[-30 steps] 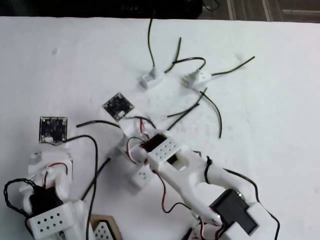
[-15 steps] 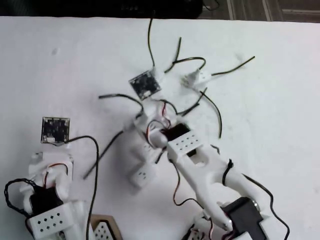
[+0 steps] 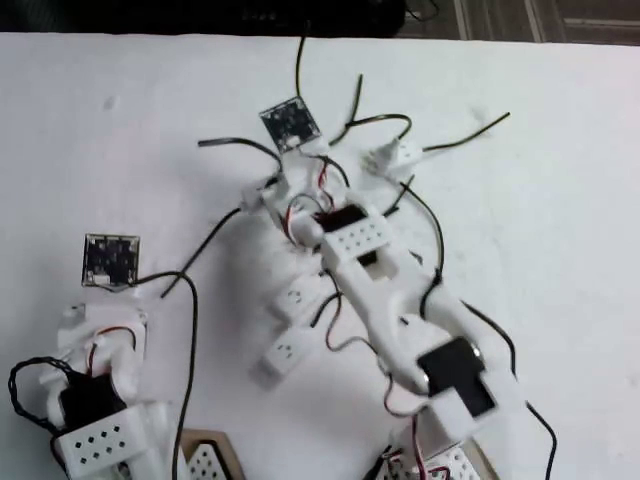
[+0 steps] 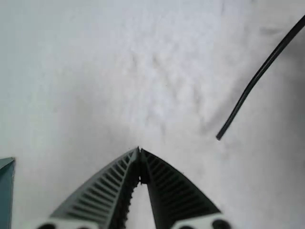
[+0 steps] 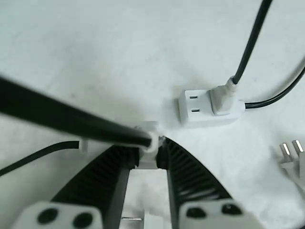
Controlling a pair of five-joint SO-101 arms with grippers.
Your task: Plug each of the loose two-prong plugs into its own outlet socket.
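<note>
My right gripper [image 5: 147,147] is shut on a small white plug [image 5: 148,138] whose thick black cord [image 5: 57,117] trails off to one side. Just beyond it lies a white outlet block [image 5: 196,109] with another plug [image 5: 221,98] seated in it and one pair of slots free. A loose two-prong plug [image 5: 291,155] lies to the side, also seen as the plug [image 3: 392,155] in the high view. There my right gripper [image 3: 270,190] sits mid-table. Two more outlet blocks [image 3: 300,298] [image 3: 284,354] lie beside the arm. My left gripper [image 4: 139,155] is shut and empty over bare table.
Loose black cords [image 3: 430,225] curl across the far middle of the table. A cord end [image 4: 219,137] lies near my left gripper. The left arm [image 3: 95,410] sits at the near left corner. The table's far edge [image 3: 150,36] borders a dark floor.
The right arm has swung from the near middle toward the far side, carrying the plug and dragging its cord. The left arm has stayed still.
</note>
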